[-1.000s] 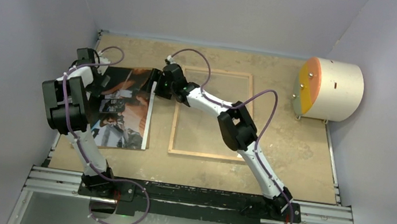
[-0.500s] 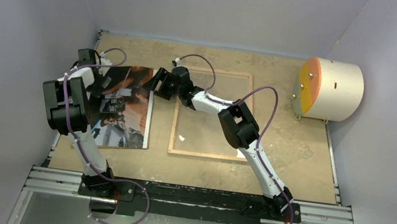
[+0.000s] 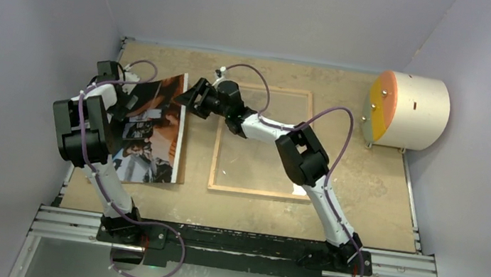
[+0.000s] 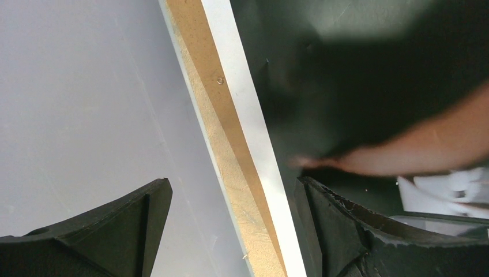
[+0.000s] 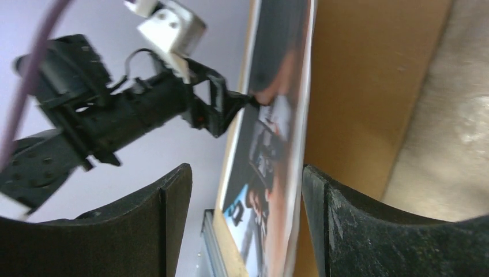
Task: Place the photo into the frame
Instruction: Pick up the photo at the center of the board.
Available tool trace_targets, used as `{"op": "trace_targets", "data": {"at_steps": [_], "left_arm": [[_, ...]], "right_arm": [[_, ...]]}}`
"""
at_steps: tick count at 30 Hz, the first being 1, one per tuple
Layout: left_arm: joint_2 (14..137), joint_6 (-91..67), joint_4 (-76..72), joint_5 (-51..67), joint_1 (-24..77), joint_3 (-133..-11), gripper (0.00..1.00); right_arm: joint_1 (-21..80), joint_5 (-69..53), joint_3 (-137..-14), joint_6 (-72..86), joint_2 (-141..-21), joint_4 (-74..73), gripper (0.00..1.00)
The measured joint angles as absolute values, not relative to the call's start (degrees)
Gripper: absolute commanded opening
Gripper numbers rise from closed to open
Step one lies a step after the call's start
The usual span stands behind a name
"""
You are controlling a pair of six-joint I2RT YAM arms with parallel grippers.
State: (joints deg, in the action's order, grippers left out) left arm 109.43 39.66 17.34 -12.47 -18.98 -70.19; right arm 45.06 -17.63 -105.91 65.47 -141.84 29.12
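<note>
The table (image 3: 365, 190) carried a white drum (image 3: 415, 111) at its far right, and the frame (image 3: 253, 192) lay flat in the middle. Left of the frame, the photo (image 3: 153, 133) faced picture-side up, its right edge raised off the brown backing board (image 3: 182, 155). The left gripper (image 3: 131, 103) had its jaws wide apart astride the photo's left edge. The right gripper (image 3: 189, 97) was spread around the photo's right edge, unclamped.

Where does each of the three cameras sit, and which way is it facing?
Top external: above and behind the bases, looking down at the table; both arms show.
Left wrist: looks past the left fingers at the photo and its edge.
Right wrist: looks left past the right fingers along the photo's edge toward the left gripper.
Shared: all three show the photo.
</note>
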Motion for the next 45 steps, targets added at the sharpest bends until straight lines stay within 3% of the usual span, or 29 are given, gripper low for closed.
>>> {"op": "trace_targets", "data": {"at_steps": [11,28,30,37,43,45], "left_arm": [[109.19,39.92,16.91,-12.47,-18.94,-69.82,0.85],[108.84,40.14,16.29,-12.40,-18.96,-69.25,0.84],[108.84,40.16,16.29,-12.40,-18.96,-69.25,0.84],[108.84,40.14,16.45,-12.38,-18.96,-69.36,0.85],[108.86,39.88,18.98,-11.20,-19.00,-70.67,0.91],[108.86,39.55,21.06,-10.13,-18.98,-71.66,0.97]], "right_arm": [[45.32,-20.60,-101.19,74.65,-140.31,39.81,0.71],[45.32,-22.65,-105.91,71.66,-147.52,35.09,0.68],[45.32,-22.68,-106.19,70.50,-147.85,34.00,0.61],[45.32,-22.70,-107.74,67.79,-147.85,32.23,0.18],[45.32,-23.31,-111.72,67.05,-147.85,31.83,0.00],[45.32,-23.70,-112.36,66.54,-147.85,31.66,0.00]]}}
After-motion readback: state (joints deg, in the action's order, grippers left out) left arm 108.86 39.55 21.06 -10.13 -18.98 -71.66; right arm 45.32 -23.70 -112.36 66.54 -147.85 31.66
